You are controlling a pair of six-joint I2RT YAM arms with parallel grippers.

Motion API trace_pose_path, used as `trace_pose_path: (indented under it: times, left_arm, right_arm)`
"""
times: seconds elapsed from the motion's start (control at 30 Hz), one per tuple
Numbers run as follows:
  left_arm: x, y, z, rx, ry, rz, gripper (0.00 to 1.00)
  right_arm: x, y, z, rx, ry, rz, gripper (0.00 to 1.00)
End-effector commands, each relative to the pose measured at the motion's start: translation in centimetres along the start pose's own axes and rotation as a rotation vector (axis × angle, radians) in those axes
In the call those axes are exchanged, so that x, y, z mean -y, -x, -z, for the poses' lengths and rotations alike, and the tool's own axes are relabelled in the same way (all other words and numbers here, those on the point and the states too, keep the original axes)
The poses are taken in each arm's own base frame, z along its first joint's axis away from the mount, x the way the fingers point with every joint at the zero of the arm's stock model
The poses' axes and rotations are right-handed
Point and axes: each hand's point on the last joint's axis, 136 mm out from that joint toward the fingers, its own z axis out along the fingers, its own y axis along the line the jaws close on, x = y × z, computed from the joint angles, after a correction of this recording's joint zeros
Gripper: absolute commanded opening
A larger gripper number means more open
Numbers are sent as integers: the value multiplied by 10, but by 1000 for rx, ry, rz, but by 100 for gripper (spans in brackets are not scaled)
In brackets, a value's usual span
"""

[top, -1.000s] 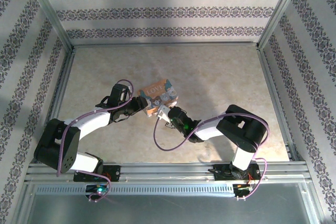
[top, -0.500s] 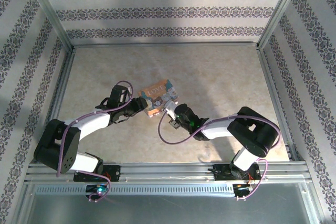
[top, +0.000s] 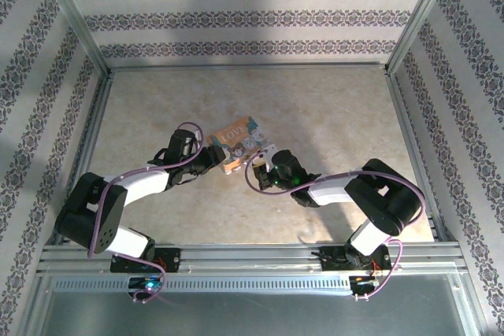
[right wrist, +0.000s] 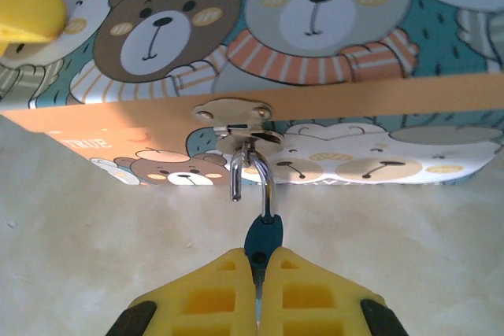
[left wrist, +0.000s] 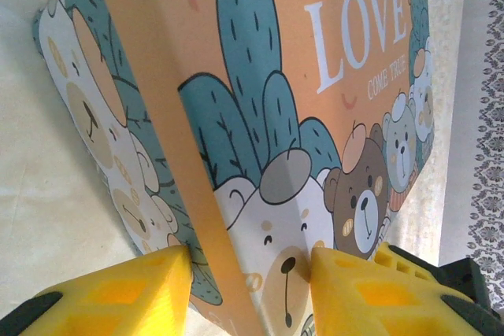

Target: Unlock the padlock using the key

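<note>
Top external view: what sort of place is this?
Probably a lab robot cell: aluminium frame rails, patterned walls on three sides, left arm and right arm bolted at the near edge.

White capitals "LOVE", with smaller "COME TRUE" beneath, stand on the top face of the orange rectangular box printed with cartoon bears (left wrist: 260, 116); the line above is cropped

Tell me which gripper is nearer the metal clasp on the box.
Right. The right gripper pinches the key in the blue padlock hanging just below the clasp; the left gripper clamps the box farther along.
</note>
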Motion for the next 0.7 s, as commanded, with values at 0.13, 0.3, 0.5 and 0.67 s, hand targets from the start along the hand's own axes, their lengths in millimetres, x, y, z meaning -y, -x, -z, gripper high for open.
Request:
trace_pose_path:
  times: [0.13, 0.3, 0.5, 0.67]
  left_arm:
    - [-17, -21, -9, -59, 50, 22, 43]
    - [-16, -22, -10, -61, 50, 20, 43]
    - [-19, -23, -12, -62, 59, 21, 43]
    - [-23, -25, -13, -66, 71, 23, 43]
  right_arm:
    - [-23, 37, -1, 157, 167, -207, 0]
    - [-21, 33, -8, 163, 177, -268, 0]
    - [-14, 30, -15, 180, 168, -366, 0]
    - [-6, 29, -18, 203, 143, -430, 0]
